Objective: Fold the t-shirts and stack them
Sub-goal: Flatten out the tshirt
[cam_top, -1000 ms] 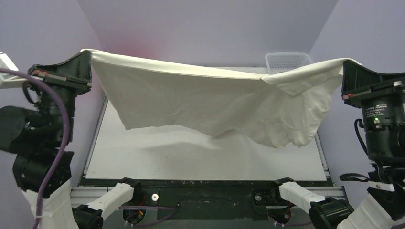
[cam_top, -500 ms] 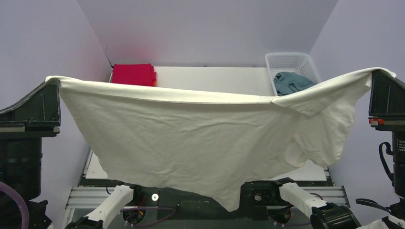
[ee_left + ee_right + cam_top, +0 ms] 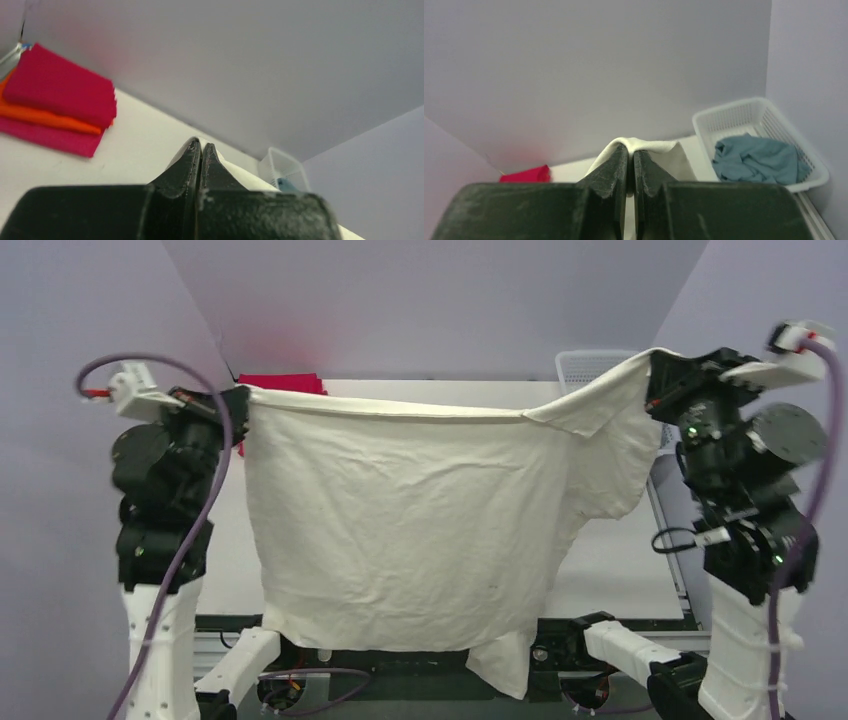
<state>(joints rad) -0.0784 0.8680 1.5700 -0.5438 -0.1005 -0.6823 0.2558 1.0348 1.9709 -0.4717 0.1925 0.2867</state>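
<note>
The cream t-shirt hangs spread in the air between both arms, its lower edge down past the table's near edge. My left gripper is shut on its upper left corner; in the left wrist view cream cloth wraps over the tips. My right gripper is shut on the upper right corner, also seen in the right wrist view. A folded stack of magenta-pink and orange t-shirts lies at the far left. The grey-blue t-shirt lies crumpled in the basket.
The white mesh basket stands at the far right corner of the white table. Purple walls close in the back and both sides. The hanging shirt hides most of the table in the top view.
Both arms have drawn inward and back, so the shirt now hangs narrower and lower; its bottom edge has dropped past the table's near edge. Both grippers keep their grip.
</note>
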